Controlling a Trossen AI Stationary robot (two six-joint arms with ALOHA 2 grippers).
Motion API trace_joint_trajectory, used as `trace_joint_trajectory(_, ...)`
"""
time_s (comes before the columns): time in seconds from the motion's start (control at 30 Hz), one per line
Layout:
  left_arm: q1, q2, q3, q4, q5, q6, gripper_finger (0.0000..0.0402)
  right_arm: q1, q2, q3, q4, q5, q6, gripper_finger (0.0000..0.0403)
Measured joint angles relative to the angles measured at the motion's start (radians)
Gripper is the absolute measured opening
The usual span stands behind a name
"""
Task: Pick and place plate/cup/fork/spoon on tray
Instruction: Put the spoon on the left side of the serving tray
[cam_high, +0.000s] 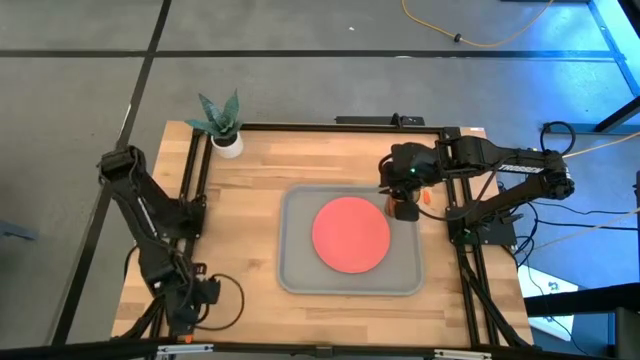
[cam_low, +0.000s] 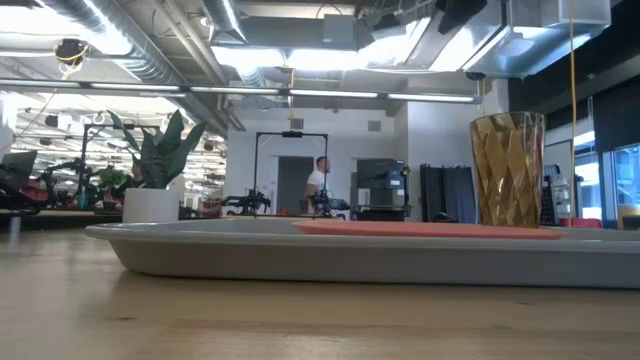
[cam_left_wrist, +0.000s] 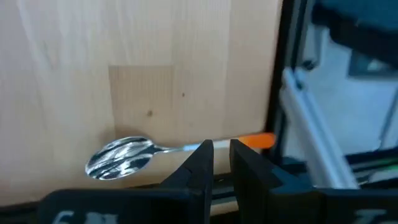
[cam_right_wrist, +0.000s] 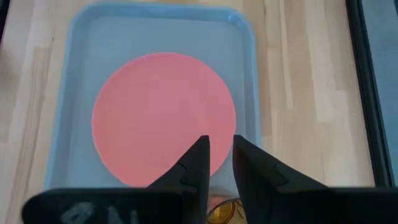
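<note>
Viewing the round coral plate (cam_high: 351, 234) flat on the grey rimmed tray (cam_high: 297, 280), I see the right gripper (cam_right_wrist: 218, 151) narrowly parted above the faceted amber cup (cam_low: 508, 169), holding nothing.

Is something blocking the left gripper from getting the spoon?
Nothing visible does. The spoon lies on the bare table right ahead of the left gripper, its handle passing just beyond the fingertips.

the cup (cam_right_wrist: 222, 213) is cut off by the right wrist view's edge. the spoon (cam_left_wrist: 121, 157) handle is partly hidden behind the left gripper (cam_left_wrist: 221, 163). a distant person (cam_low: 317, 185) is too small to make out.
</note>
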Motion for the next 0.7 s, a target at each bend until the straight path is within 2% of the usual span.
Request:
trace_joint_trajectory(0.23, -0.02, 0.041, 0.0, -0.035, -0.001, 0.09, 0.0047, 0.0, 0.0, 0.0, 0.04, 0.0, 0.0, 0.0071)
trace_joint_trajectory(0.5, -0.015, 0.038, 0.0, -0.209, -0.015, 0.212, 0.0047, 0.0, 0.0, 0.0, 0.043, 0.0, 0.0, 0.0071)
trace_joint_trajectory(0.7, 0.018, 0.038, 0.0, -0.253, -0.057, 0.334, 0.0047, 0.0, 0.0, 0.0, 0.043, 0.0, 0.0, 0.0071)
